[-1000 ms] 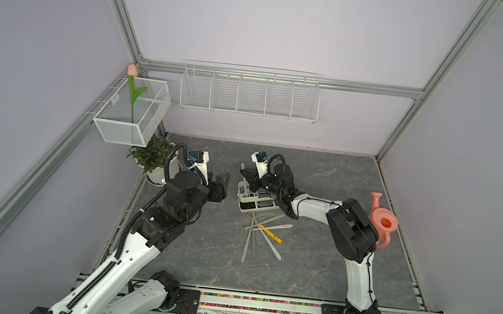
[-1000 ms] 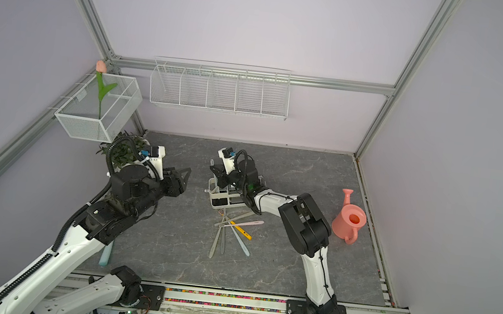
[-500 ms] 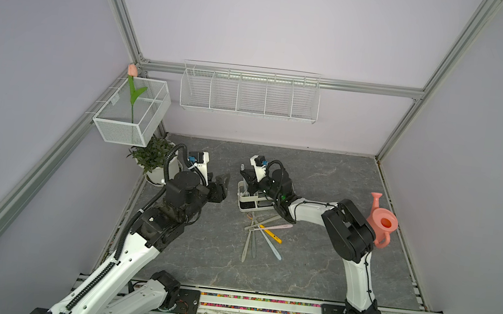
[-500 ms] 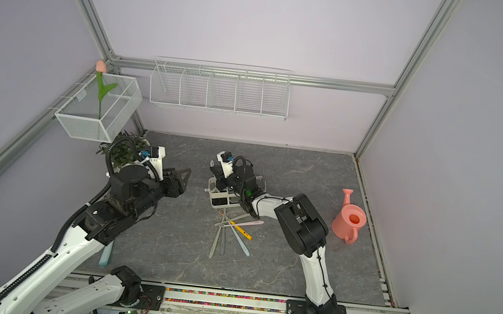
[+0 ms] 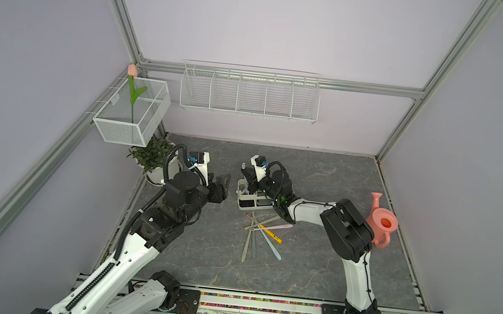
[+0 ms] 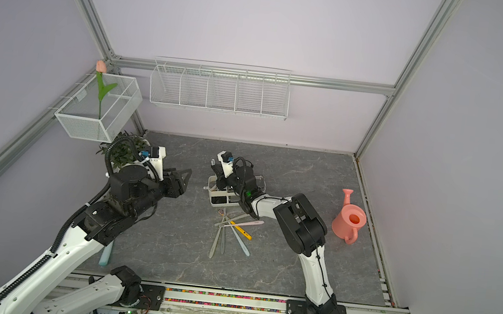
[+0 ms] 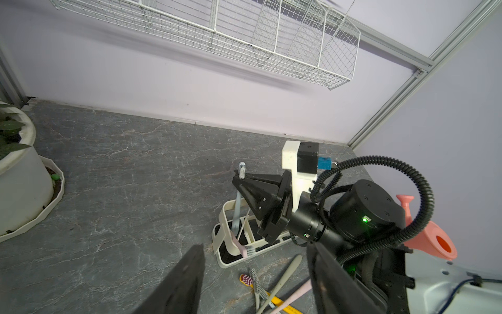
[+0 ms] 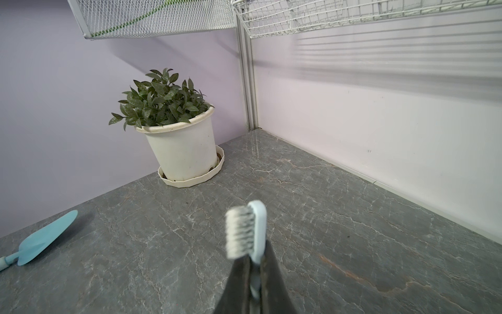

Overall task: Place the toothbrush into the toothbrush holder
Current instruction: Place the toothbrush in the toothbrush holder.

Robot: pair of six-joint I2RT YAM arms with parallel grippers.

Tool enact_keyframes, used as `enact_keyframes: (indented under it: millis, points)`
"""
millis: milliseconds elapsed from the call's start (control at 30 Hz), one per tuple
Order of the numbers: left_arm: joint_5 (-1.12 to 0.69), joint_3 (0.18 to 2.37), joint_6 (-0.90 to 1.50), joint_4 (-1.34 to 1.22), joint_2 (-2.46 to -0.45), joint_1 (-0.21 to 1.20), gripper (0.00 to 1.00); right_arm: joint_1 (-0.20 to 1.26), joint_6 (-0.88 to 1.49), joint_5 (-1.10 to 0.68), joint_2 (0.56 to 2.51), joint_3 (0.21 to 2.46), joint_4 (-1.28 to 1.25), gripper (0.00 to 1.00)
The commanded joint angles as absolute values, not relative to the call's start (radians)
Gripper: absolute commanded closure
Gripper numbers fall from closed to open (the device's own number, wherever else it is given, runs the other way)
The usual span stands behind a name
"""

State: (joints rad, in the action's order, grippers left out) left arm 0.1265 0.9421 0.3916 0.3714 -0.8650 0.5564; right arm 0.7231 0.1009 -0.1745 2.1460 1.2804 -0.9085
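My right gripper is shut on a light blue toothbrush, with the bristle head sticking out past the fingertips. In the left wrist view this toothbrush stands nearly upright, its handle reaching down into the end section of the cream-white toothbrush holder. A pink toothbrush leans in that same section. In both top views the right gripper hangs over the holder. My left gripper is open and holds nothing, just left of the holder.
Several loose toothbrushes lie crossed in front of the holder. A potted plant stands at the back left and a pink watering can at the right. A blue trowel lies by the left wall. A wire basket and a mesh box hang overhead.
My right gripper has hardly moved with the blue toothbrush, over the holder's end section. The left arm has barely moved.
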Motion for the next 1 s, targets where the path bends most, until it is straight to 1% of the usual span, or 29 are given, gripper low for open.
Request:
enact_keyframes:
  millis: [0,300,667,967]
  points:
    - [0.111,0.933,0.400,0.363,-0.871,0.552,0.36,0.730,0.070,-0.147,2.176,1.248,-1.010,0.93]
    - [0.085,0.948,0.393,0.375,-0.895,0.553,0.36,0.727,0.124,-0.168,2.221,1.247,-1.109,0.93]
    - [0.091,0.938,0.393,0.378,-0.874,0.552,0.36,0.728,0.126,-0.198,2.214,1.252,-1.137,0.93]
    - [0.095,0.931,0.391,0.383,-0.862,0.552,0.36,0.729,0.116,-0.211,2.234,1.278,-1.109,0.93]
